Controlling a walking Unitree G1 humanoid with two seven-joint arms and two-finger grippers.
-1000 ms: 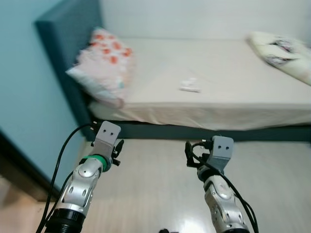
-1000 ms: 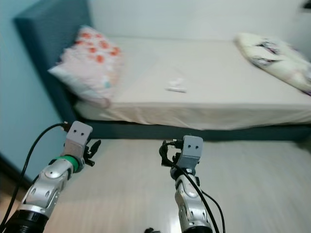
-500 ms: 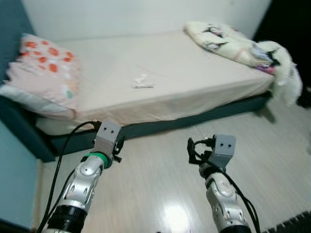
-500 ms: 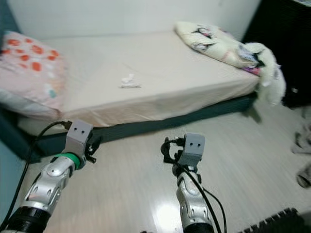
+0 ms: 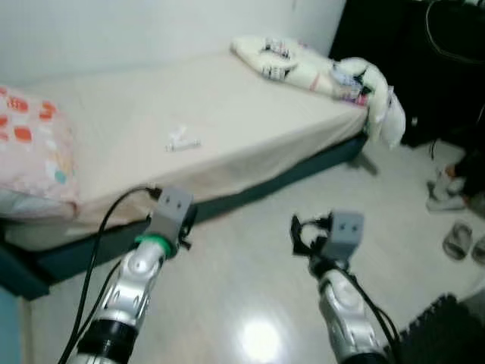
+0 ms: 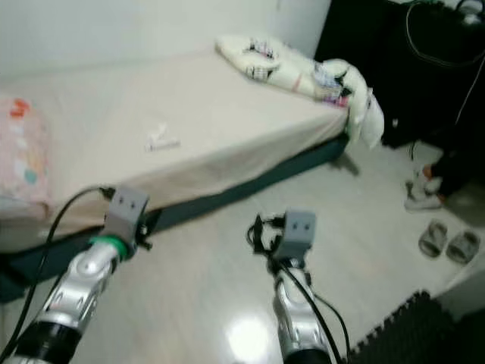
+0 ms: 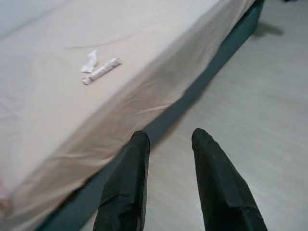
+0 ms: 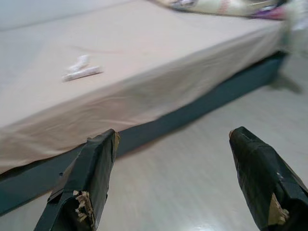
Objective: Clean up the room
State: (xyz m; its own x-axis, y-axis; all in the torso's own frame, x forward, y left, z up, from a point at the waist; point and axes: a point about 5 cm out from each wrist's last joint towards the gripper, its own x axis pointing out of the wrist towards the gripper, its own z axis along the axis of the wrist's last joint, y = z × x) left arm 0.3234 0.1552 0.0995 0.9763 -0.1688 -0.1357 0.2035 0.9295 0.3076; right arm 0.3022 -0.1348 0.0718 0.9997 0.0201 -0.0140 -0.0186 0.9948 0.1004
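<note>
In the upper left of the frame, on the bed (image 5: 250, 121), a small white wrapper (image 5: 182, 141) is seen lying. The left claw (image 7: 168, 139) is narrowly parted, the right claw (image 8: 173, 139) spread wide, both empty. The bed edge should be squarely approached before any reach is made.

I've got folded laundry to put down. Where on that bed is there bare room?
The bed is bare between the flowered pillow and the heaped blanket, apart from a small white tube and wrapper mid-mattress. The foot end is crowded by the blanket spilling over the corner.
</note>
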